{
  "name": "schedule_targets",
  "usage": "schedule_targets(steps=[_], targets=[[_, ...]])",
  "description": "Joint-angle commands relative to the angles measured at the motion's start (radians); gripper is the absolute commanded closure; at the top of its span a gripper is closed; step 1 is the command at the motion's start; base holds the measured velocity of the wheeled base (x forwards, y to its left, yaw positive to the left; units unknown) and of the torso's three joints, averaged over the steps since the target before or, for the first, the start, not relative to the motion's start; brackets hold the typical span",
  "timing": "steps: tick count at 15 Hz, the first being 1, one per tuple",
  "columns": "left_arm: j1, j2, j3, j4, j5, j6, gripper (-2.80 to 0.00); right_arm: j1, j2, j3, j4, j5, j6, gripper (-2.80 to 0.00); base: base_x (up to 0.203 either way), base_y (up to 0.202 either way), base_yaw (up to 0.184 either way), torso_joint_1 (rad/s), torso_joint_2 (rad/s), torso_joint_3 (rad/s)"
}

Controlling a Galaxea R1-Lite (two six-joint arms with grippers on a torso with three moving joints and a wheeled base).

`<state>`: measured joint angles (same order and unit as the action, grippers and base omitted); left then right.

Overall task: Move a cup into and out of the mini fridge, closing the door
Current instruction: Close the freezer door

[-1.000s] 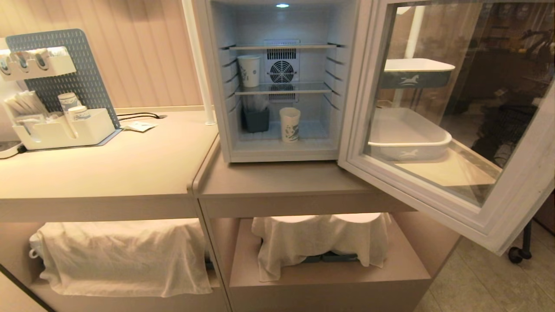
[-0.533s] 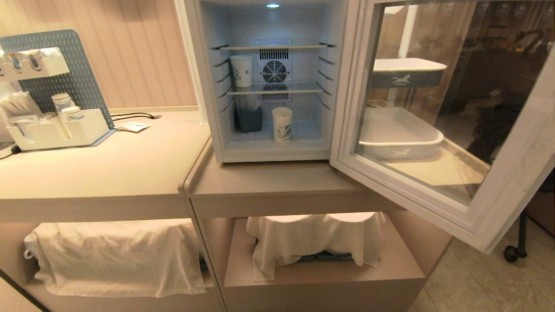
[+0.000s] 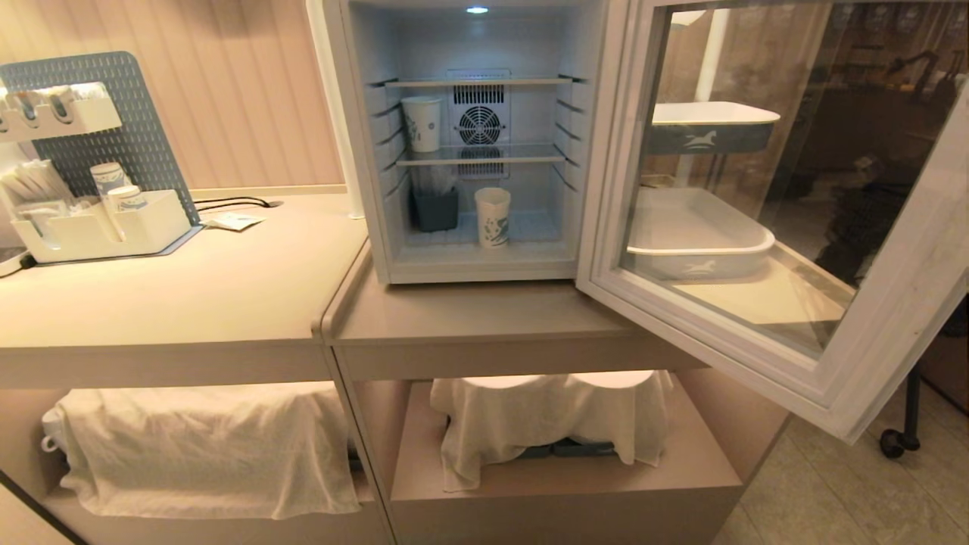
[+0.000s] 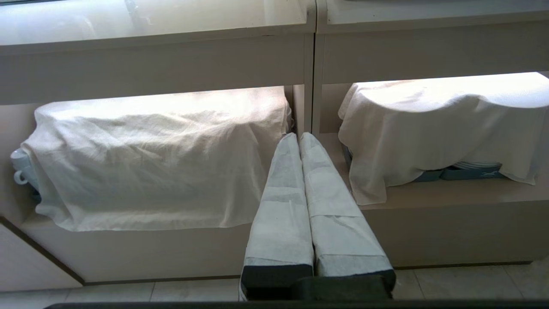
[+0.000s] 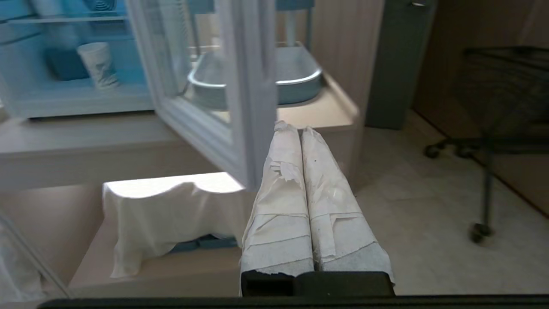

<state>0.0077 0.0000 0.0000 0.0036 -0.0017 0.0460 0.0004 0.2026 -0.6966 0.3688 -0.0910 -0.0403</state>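
Nearest, both arms stayed out of the head view and showed only through their wrist cameras. The left gripper [image 4: 299,139] had its padded fingers [image 4: 283,201] pressed together on nothing, pointing at the low shelf under the counter, where a white cloth [image 4: 158,159] covered a heap of things; only a mug handle poked out at its edge, and the rest could not be made out. The right gripper [image 5: 291,128] was likewise closed and empty, its tips just beside the outer edge of the door [image 5: 251,86], though contact could not be judged. A second cloth [image 3: 545,416] on the right-hand lower shelf hid all but a strip of blue-grey dishes. Above, the counter [image 3: 227,288] carried the mini fridge [image 3: 363,151], its top cut off by the frame. The door [image 3: 870,363] stood swung wide to the right, and through its glass two white trays showed, dimmed by reflections. Inside, the cup [image 3: 492,217] stood upright on the fridge floor, right of a dark bin [image 3: 435,208]. Another cup [image 3: 422,123] sat on the middle shelf beside the rear fan [image 3: 479,125]. At far left an organiser [image 3: 98,227] held more cups, partly cut off.
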Motion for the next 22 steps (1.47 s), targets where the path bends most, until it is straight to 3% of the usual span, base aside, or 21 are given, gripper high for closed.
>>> schedule_targets(steps=[1, 5, 7, 8, 11, 15, 22], targets=[[0.0, -0.002, 0.0, -0.001, 0.0, 0.0, 0.0, -0.003, 0.305, -0.249, 0.114, -0.118, -0.018, 0.0, 0.0, 0.0, 0.0, 0.0, 0.0, 0.0], [0.0, -0.002, 0.0, -0.001, 0.0, 0.0, 0.0, 0.0, 0.61, -0.425, 0.124, -0.471, -0.049, 0.0, 0.0, 0.0, 0.0, 0.0, 0.0, 0.0], [0.0, -0.002, 0.0, -0.001, 0.0, 0.0, 0.0, -0.037, 0.765, -0.478, 0.043, -0.59, -0.049, 0.0, 0.0, 0.0, 0.0, 0.0, 0.0, 0.0], [0.0, -0.001, 0.0, -0.001, 0.0, 0.0, 0.0, -0.095, 0.85, -0.503, -0.007, -0.62, -0.054, 0.0, 0.0, 0.0, 0.0, 0.0, 0.0, 0.0], [0.0, 0.0, 0.0, -0.001, 0.0, 0.0, 0.0, -0.225, 1.053, -0.554, -0.139, -0.662, -0.057, 0.0, 0.0, 0.0, 0.0, 0.0, 0.0, 0.0], [0.0, 0.0, 0.0, -0.001, 0.0, 0.0, 0.0, -0.276, 1.266, -0.627, -0.255, -0.669, -0.055, 0.0, 0.0, 0.0, 0.0, 0.0, 0.0, 0.0], [0.0, -0.002, 0.0, -0.001, 0.0, 0.0, 0.0, -0.321, 1.546, -0.815, -0.298, -0.651, -0.053, 0.0, 0.0, 0.0, 0.0, 0.0, 0.0, 0.0]])
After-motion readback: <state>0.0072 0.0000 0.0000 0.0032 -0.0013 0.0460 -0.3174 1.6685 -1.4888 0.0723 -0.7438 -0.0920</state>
